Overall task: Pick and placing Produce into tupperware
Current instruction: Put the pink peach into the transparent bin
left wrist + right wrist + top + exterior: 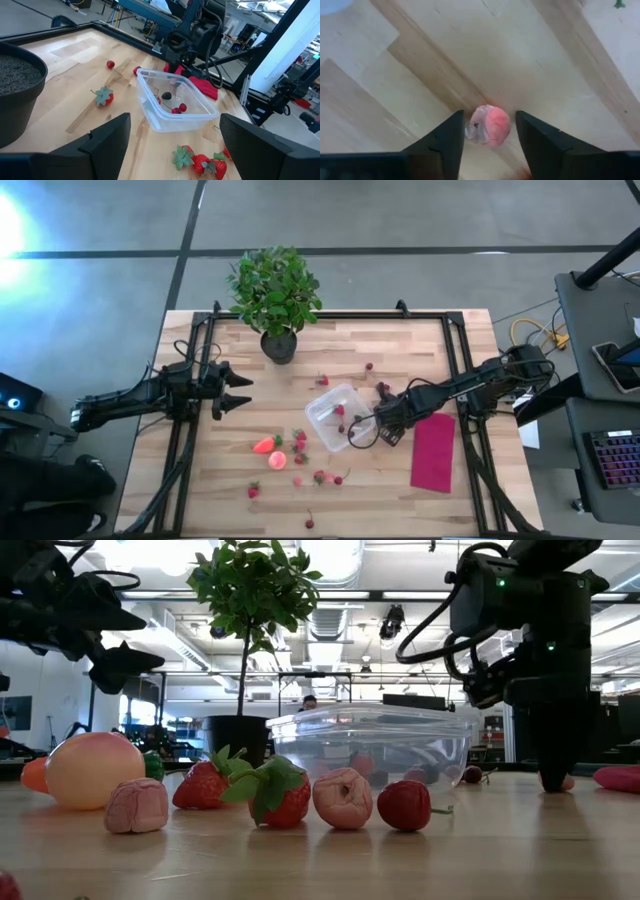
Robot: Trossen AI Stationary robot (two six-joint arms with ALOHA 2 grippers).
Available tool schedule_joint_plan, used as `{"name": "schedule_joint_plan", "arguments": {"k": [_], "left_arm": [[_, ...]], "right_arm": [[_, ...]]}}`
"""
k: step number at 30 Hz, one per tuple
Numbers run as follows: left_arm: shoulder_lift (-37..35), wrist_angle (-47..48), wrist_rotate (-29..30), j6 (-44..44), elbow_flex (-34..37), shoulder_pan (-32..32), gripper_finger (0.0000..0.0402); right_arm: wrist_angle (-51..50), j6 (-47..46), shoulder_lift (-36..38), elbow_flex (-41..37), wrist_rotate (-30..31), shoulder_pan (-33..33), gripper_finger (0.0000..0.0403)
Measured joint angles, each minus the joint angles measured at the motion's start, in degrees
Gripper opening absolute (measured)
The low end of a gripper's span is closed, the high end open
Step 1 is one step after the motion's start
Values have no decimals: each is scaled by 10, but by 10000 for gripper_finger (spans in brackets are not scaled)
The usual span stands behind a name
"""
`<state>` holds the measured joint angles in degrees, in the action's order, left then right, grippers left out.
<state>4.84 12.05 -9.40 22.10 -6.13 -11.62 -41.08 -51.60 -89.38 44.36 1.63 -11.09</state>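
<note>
From my seat, close to the table-level camera is the row of fruit along the front: a crinkled pink berry (pixel 137 806), two strawberries with green tops (pixel 283 794), another pink berry (pixel 342 798) and a red one (pixel 405 805), with the round pink-orange fruit (pixel 88 770) just behind them. Overhead, this loose produce (pixel 300 448) lies scattered on the wooden table (pixel 400 500), on the side of the tupperware (pixel 335 416) away from the plant.

The tupperware sits near mid-table and already holds a few small red and dark pieces (pixel 176 108).

Just beside its right wall, my right gripper (pixel 489 131) is down at the table, its fingers (pixel 451 137) straddling a small pink-red berry (pixel 489 125) — a pad to either side with thin gaps showing, so I judge it closing in but not yet clamped. The berry looks light, soft and a bit wrinkled; I would take it across its widest part with a gentle squeeze, since it could squirt out sideways or roll on the smooth wood. The magenta cloth (pixel 433 451) lies flat beyond that gripper.

My left gripper (pixel 232 391) waits spread wide and empty, well off toward the table's left edge. At the back stands the potted plant (pixel 274 292).
</note>
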Motion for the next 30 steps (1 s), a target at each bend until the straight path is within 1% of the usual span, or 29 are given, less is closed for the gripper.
{"name": "schedule_joint_plan", "arguments": {"k": [6,11,15,18,20,22,24,30], "left_arm": [[0,0,0,0,0,0,293],[0,0,0,0,0,0,293],[0,0,0,0,0,0,293],[0,0,0,0,0,0,293],[0,0,0,0,0,0,293],[0,0,0,0,0,0,293],[0,0,0,0,0,0,293],[0,-1,0,0,0,0,293]], "right_arm": [[-1,-5,0,2,-31,0,112],[0,-13,1,25,-64,0,86],[-1,-13,8,68,-85,3,81],[-2,-9,20,119,-100,9,83],[-1,2,26,163,-90,15,86],[-1,26,27,203,-66,23,87],[-3,50,15,239,-49,34,88],[-37,104,-61,299,-46,82,94]]}}
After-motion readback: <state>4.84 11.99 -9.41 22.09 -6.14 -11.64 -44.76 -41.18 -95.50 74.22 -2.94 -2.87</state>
